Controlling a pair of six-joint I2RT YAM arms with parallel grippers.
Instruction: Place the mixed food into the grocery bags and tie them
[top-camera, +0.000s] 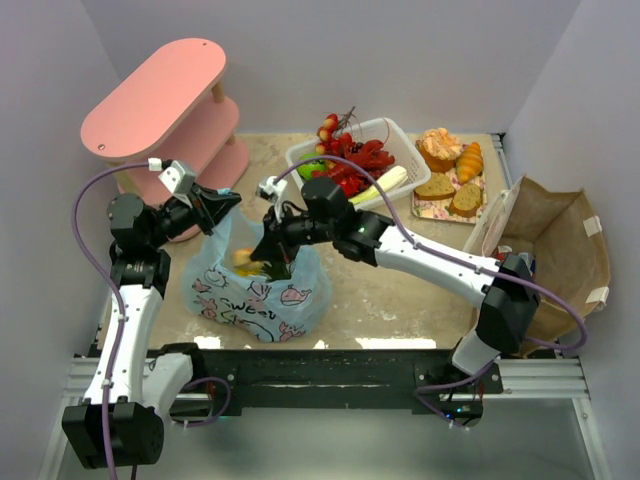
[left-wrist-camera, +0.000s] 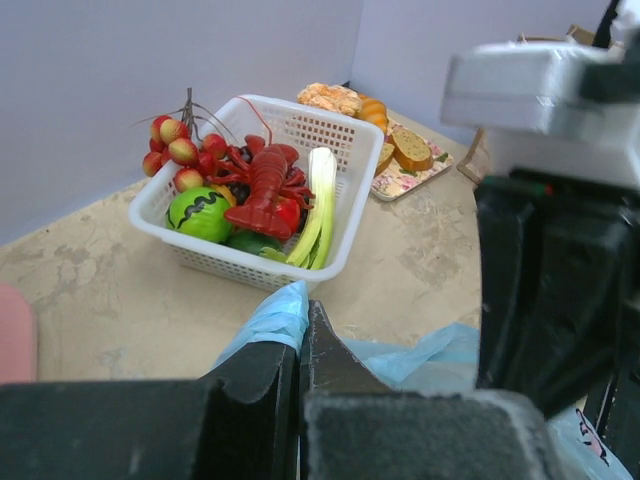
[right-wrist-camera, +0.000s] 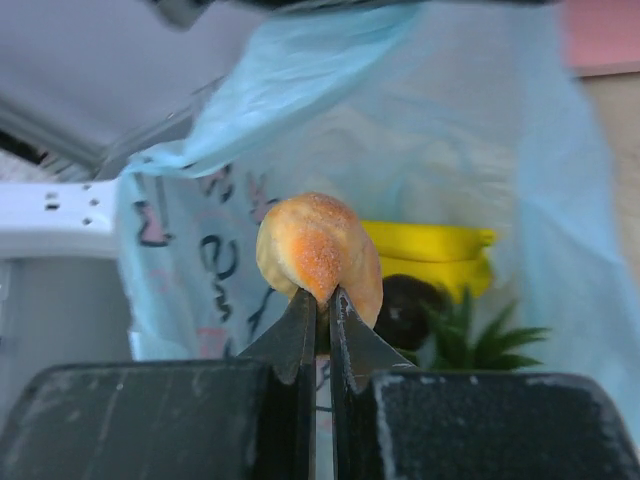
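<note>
The light-blue cartoon-print grocery bag (top-camera: 258, 292) stands open at centre left. My left gripper (top-camera: 222, 200) is shut on its rim (left-wrist-camera: 277, 318) and holds that edge up. My right gripper (right-wrist-camera: 322, 300) is shut on a rounded orange-and-cream toy food (right-wrist-camera: 318, 250), which hangs in the bag's mouth (top-camera: 243, 257). Inside the bag lie yellow bananas (right-wrist-camera: 432, 250) and a pineapple's green leaves (right-wrist-camera: 472, 332). The brown paper bag (top-camera: 558, 250) lies open at the right. A red lobster (left-wrist-camera: 265, 185) rests in the white basket (left-wrist-camera: 345, 128).
The white basket (top-camera: 400, 135) at the back also holds red berries, a green ball and a pale stalk. A tray (top-camera: 432, 209) of breads and a croissant sits beside it. A pink three-tier shelf (top-camera: 165, 100) stands at the back left. My right arm (left-wrist-camera: 550, 250) crosses close to the left wrist.
</note>
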